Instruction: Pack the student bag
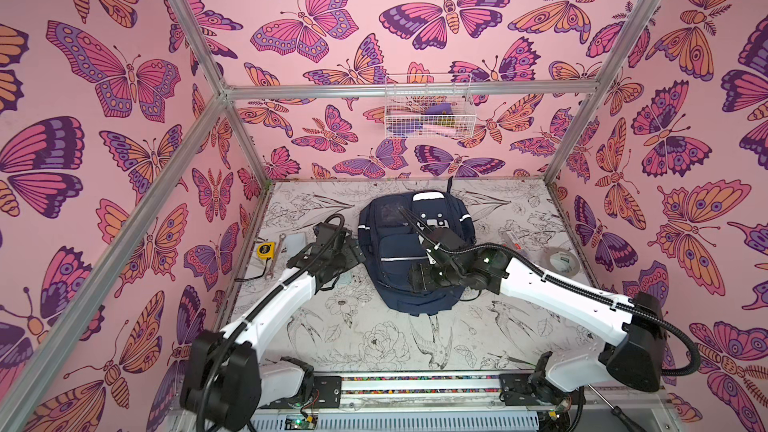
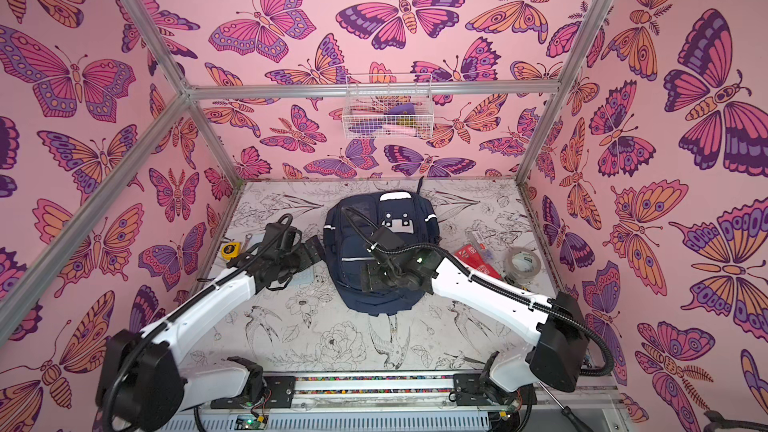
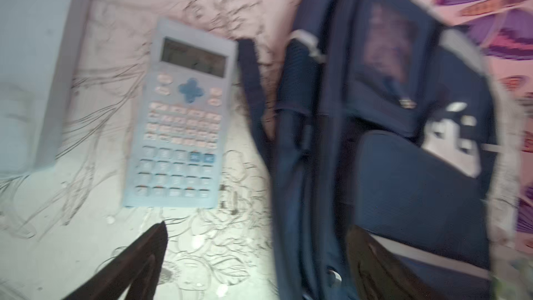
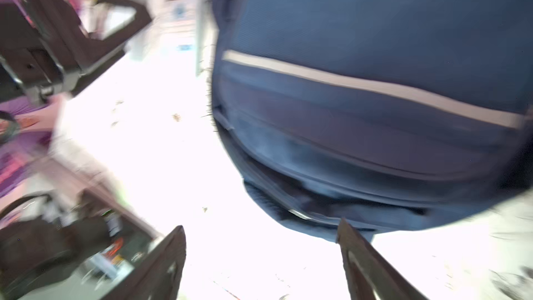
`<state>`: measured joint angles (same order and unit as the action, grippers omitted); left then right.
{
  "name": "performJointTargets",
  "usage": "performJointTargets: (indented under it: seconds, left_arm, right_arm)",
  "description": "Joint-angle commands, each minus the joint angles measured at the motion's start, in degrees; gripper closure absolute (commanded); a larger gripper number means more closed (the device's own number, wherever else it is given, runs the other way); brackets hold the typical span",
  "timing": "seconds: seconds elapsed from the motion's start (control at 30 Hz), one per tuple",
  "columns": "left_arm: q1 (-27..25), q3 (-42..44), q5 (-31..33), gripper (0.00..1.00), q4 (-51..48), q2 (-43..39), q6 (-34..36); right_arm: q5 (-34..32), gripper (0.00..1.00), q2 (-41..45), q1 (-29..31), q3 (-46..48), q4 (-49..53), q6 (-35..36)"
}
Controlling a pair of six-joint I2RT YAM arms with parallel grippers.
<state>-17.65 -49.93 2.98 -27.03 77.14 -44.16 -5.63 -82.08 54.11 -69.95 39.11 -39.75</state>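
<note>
Currently | student bag [image 1: 384,245] is lying flat, front up, mid-way across the worktop [image 1: 374,338] | right pincer [image 4: 261,226] is hovering over its lower front, jaws spread, empty | left pincer [image 3: 258,229] is hovering just beside its left side, spread, empty | calculator [image 3: 181,128] is lying alongside.

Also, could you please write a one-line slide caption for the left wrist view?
Blurred close-up: pale blue calculator flat on the flower-print table beside the navy backpack, left gripper open.
</note>
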Motion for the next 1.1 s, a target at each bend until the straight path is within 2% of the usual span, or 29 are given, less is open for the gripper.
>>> performJointTargets:
  seconds: [0.0,0.13,0.33,0.7,1.07]
  left_arm:
    - [1.41,-4.45,-1.34,0.00,-9.06,8.42,4.06]
    - [1.65,-8.52,-2.61,0.00,-10.79,15.21,4.21]
    - [2.11,-11.43,2.02,0.00,-10.93,16.70,6.39]
    - [5.29,-10.56,-1.03,0.00,-11.66,19.36,8.40]
    - [5.50,-12.43,-4.04,0.00,-11.45,24.84,8.25]
  right_arm:
    - [-10.18,0.15,6.24,0.47,5.82,-2.30,-3.08]
    - [-10.23,0.13,11.92,0.21,12.15,-9.60,-3.07]
    - [-9.71,0.14,10.56,0.12,10.42,-5.19,-0.74]
    - [-10.43,0.14,8.69,-0.66,9.19,-2.39,0.45]
    - [-9.84,0.14,8.15,-0.66,9.36,-1.38,-0.18]
